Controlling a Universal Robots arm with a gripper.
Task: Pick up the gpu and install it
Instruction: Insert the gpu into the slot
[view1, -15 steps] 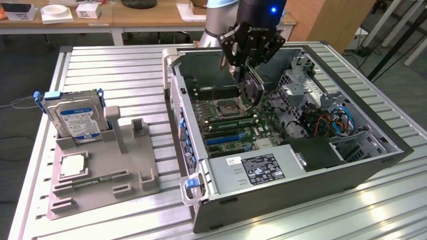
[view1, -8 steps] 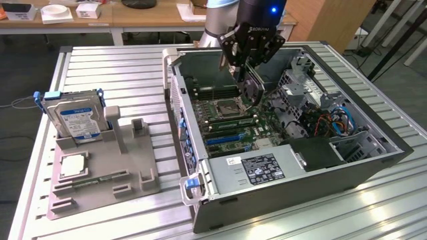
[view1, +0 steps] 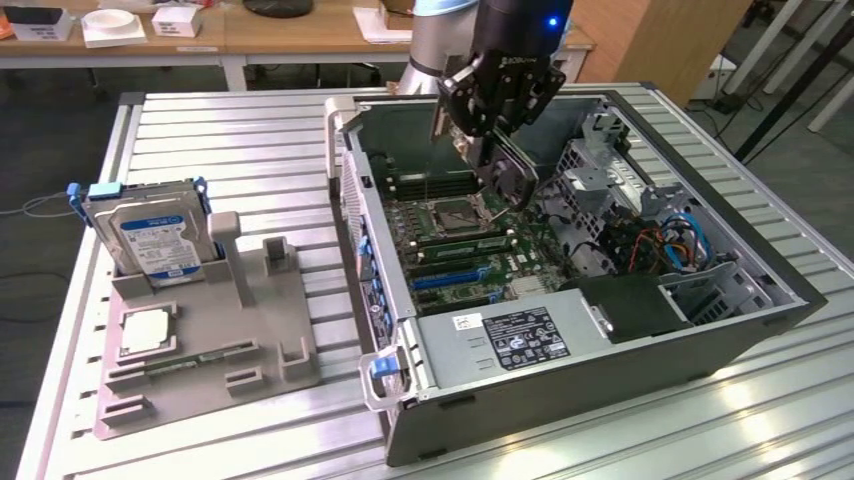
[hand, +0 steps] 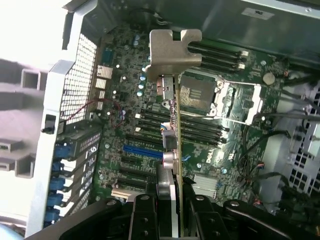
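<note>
Over the open case (view1: 747, 300), toward its far wall near the exterior view's middle: gpu (view1: 509, 168) held, not yet seated.
Jaws are closed narrowly on the gpu, which hangs on edge above the motherboard (hand: 125, 100), apparently clear of it, with its silvery bracket (hand: 172, 50) out ahead. Done well, I judge, this means keeping the card plumb, lining its lower edge along the blue slot (hand: 142, 150) rather than over the CPU socket (hand: 197, 97), and bringing the bracket square to the case wall; any tilt could jam it.
</note>
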